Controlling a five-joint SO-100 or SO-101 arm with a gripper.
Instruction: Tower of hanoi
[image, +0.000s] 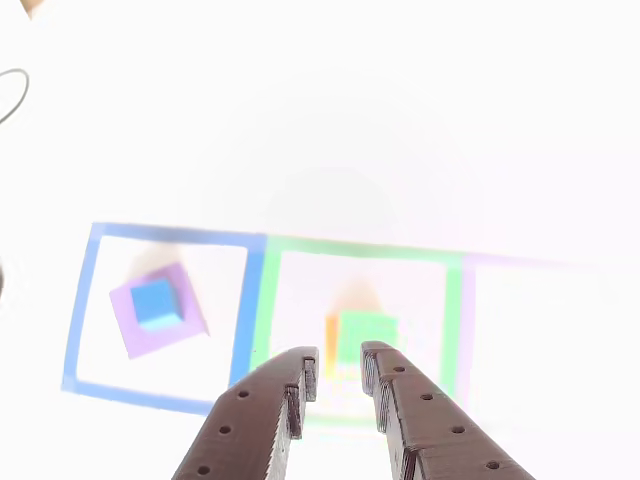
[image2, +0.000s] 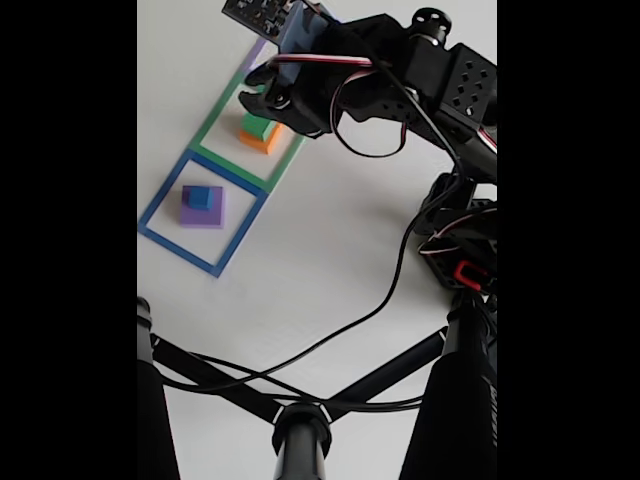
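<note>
A small blue cube (image: 157, 303) (image2: 200, 197) sits on a wider purple block (image: 140, 335) (image2: 208, 217) inside the blue tape square (image: 82, 300) (image2: 160, 210). Inside the green tape square (image: 455, 320) (image2: 215, 115), a green block (image: 367, 335) (image2: 257, 125) rests on a yellow-orange block (image: 330, 345) (image2: 264, 143). My gripper (image: 340, 365) (image2: 256, 92) hangs open over the green block, its two dark fingers apart with nothing between them. In the other view the green block shows just beyond the gap between the fingertips.
A purple tape square (image: 468, 300) (image2: 256, 52) lies beyond the green one. The arm's body (image2: 450, 90) fills the upper right of the fixed view. A black cable (image2: 390, 290) trails across the white table, and black stand bars (image2: 300, 420) cross the front.
</note>
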